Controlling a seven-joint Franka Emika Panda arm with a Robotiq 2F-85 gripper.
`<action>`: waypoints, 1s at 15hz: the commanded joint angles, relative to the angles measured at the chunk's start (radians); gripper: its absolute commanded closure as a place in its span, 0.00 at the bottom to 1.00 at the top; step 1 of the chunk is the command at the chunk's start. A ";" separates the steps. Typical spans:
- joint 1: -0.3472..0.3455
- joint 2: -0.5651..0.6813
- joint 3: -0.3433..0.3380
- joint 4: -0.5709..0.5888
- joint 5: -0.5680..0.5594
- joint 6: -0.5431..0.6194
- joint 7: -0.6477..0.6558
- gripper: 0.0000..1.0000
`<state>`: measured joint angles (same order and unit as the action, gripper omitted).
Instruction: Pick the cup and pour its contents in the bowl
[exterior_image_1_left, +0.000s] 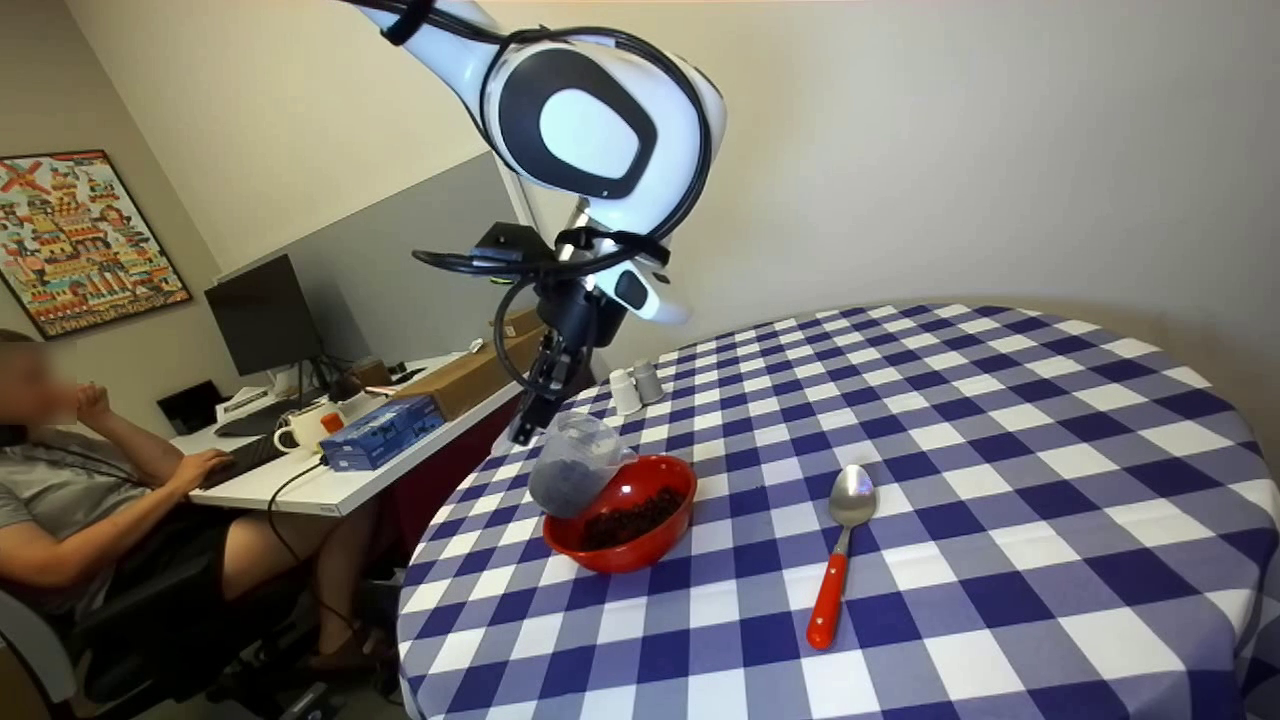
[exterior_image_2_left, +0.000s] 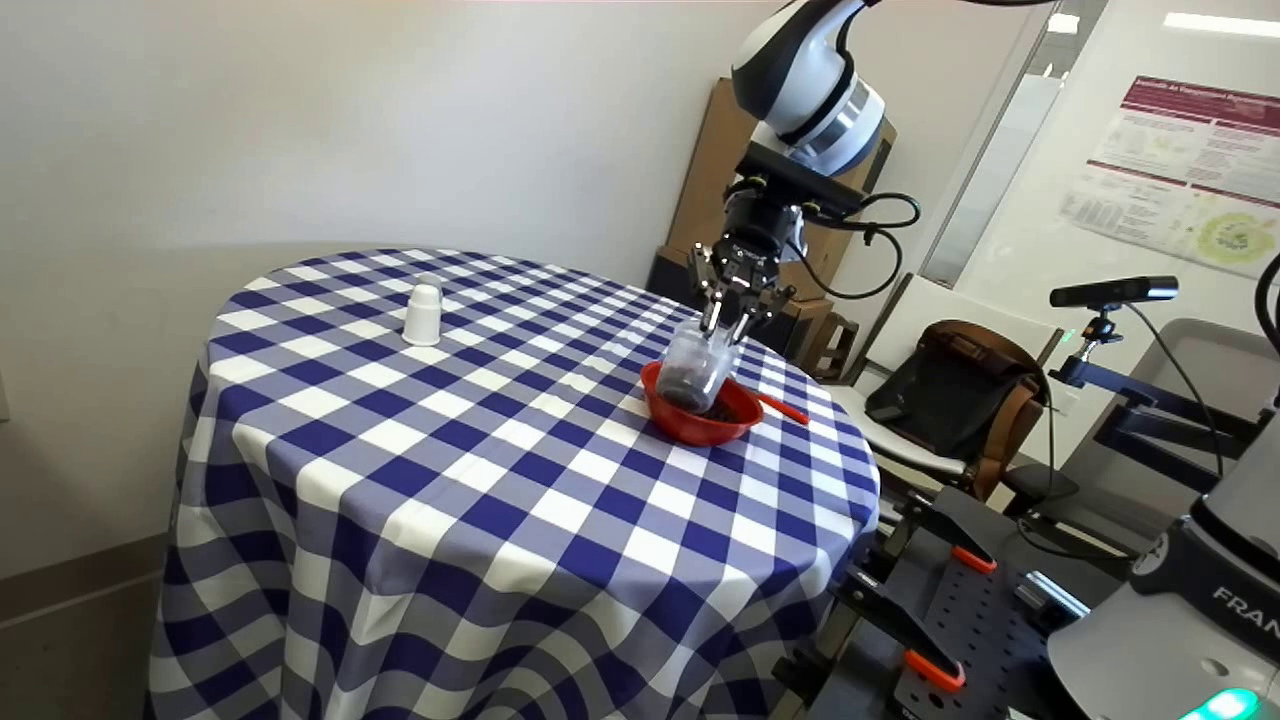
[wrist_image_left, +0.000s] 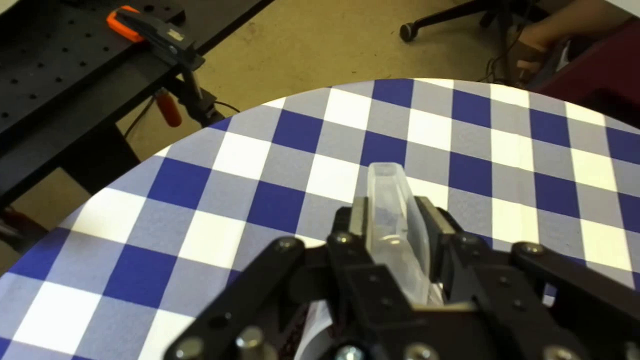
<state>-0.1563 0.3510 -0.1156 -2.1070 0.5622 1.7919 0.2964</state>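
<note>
Cup (exterior_image_1_left: 573, 470), in an exterior view, tilts at the edge of the bowl (exterior_image_1_left: 648, 478), where dark bits (exterior_image_1_left: 632, 520) lie; I judge the pour well along. Whether it touches the rim, I cannot tell. In an exterior view, the gripper (exterior_image_2_left: 727, 320) holds it over the bowl, hiding part of the inside; the dark tint low in the cup could be leftovers or the bowl showing through. The wrist view has both fingers (wrist_image_left: 358, 217) pinching the handle (wrist_image_left: 391, 240); the bowl is hard to make out there. Next likely calls for tipping further, then levelling.
</note>
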 joint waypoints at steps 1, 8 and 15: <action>-0.010 0.019 -0.002 0.061 0.086 -0.050 0.037 0.94; -0.035 0.018 -0.028 0.084 0.230 -0.055 0.065 0.94; -0.032 0.000 -0.033 0.033 0.266 -0.088 0.046 0.94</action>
<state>-0.1925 0.3607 -0.1440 -2.0572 0.7989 1.7469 0.3439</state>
